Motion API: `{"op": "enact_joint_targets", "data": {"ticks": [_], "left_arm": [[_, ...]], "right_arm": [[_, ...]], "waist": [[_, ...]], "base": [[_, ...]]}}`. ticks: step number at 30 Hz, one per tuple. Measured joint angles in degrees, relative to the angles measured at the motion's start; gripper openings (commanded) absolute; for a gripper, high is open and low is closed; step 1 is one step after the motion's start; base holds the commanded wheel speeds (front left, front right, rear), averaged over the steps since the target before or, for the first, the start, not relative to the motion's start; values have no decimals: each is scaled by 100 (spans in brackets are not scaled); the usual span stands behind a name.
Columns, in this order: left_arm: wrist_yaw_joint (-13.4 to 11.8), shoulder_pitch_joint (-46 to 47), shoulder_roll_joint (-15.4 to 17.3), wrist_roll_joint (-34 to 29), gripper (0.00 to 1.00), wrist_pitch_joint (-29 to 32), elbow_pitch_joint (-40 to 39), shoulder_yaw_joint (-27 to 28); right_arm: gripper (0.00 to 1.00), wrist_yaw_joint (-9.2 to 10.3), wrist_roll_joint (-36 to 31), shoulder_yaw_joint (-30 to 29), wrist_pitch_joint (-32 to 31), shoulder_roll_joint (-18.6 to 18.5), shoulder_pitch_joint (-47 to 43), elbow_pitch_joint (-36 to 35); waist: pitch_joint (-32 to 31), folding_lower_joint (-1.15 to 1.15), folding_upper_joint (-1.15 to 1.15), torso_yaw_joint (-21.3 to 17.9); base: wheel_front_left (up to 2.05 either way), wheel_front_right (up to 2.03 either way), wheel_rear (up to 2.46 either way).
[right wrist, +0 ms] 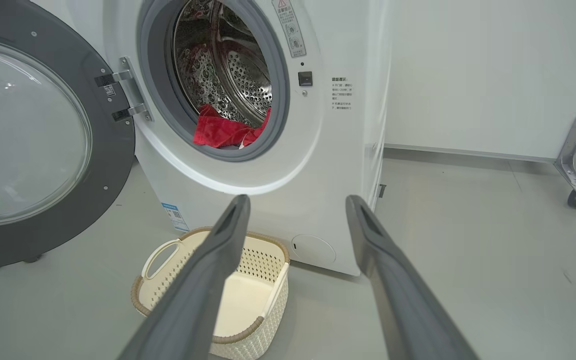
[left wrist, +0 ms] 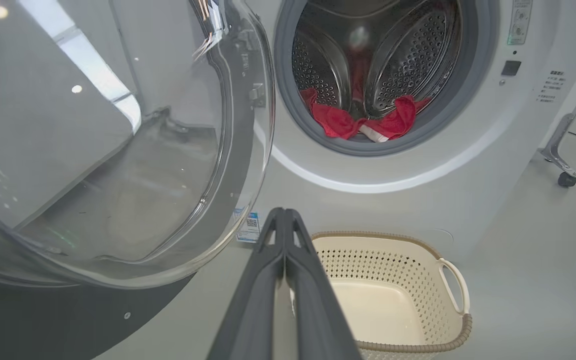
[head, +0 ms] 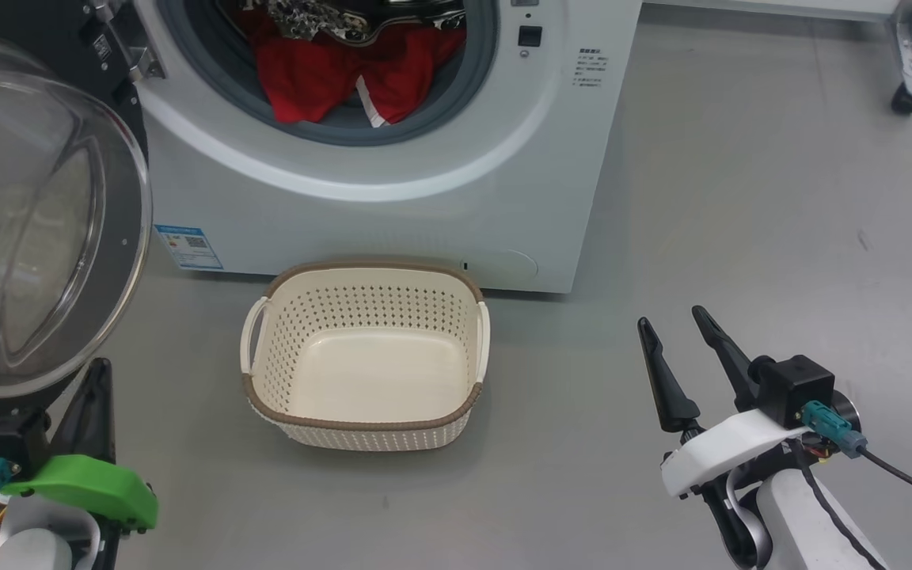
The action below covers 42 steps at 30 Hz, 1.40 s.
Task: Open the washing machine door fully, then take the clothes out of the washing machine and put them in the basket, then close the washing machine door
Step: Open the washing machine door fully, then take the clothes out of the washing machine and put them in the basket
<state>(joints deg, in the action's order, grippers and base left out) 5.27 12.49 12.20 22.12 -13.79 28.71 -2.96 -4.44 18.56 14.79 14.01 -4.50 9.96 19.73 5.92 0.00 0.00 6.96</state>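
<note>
The washing machine door (right wrist: pixel 33 145) stands swung wide on its hinges (right wrist: pixel 123 95) at the left side of the white front-loading washing machine (head: pixel 393 214), its black rim and bulging glass bowl turned toward the room; in the head view the bowl looms at the left edge, just above the left gripper (left wrist: pixel 284 215).

The red clothes (head: pixel 321 75) lie in a heap at the bottom of the studded steel drum (left wrist: pixel 408 55); their front folds, with a strip of white trim, spill onto the lower lip of the grey rubber gasket (head: pixel 456 95).

The cream perforated basket (head: pixel 361 418) with the brown woven-look rim sits on the grey floor (head: pixel 741 237) just in front of the machine, below the drum mouth and to the right of the small blue label (head: pixel 188 247); whether it touches the machine's front cannot be told.

The left gripper's two dark fingers are pressed flat together with nothing between them; it hangs low beside the open door, pointing toward the basket and the machine.

The right gripper (right wrist: pixel 298 200) has its fingers spread wide, with nothing in its grasp; it hovers over bare floor to the right of the basket, well apart from the machine.

A wheeled metal frame (head: pixel 907 79) stands at the far right.
</note>
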Motion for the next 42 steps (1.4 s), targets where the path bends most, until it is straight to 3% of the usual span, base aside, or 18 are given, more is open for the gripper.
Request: {"op": "enact_joint_targets", "data": {"ticks": [18, 19, 20, 22, 23, 24, 42], "left_arm": [[-154, -348, -304, -49, 0, -46, -721, -83], [-154, -352, -322, -54, 4, -46, -738, -93], [-154, -361, -342, -55, 13, -46, -756, -112], [-154, -400, -396, -56, 45, -47, -812, -145], [-154, -429, -416, -56, 94, -47, -860, -158], [-154, -442, -427, -56, 100, -47, -892, -168], [-190, -676, -548, -57, 100, -47, -1245, -186]], "right_arm": [[100, 65, -2, -234, 18, 38, -43, -341], [100, 66, -3, -248, 18, 44, -67, -356], [100, 94, -5, -268, 18, 47, -97, -364], [100, 105, -8, -301, 18, 47, -127, -372], [100, 107, -9, -322, 18, 48, -134, -398], [100, 107, -9, -336, 18, 47, -135, -420], [100, 105, -65, -368, 18, 80, -237, -533]], "waist": [[-102, 0, 0, -798], [-99, 0, 0, -820], [-98, 0, 0, -840], [-103, 0, 0, -867], [-105, 0, 0, -875], [-103, 0, 0, -878], [-127, 0, 0, -917]], "base": [[0, 0, 0], [0, 0, 0], [0, 0, 0], [0, 0, 0], [0, 0, 0], [0, 0, 0], [0, 0, 0]]}}
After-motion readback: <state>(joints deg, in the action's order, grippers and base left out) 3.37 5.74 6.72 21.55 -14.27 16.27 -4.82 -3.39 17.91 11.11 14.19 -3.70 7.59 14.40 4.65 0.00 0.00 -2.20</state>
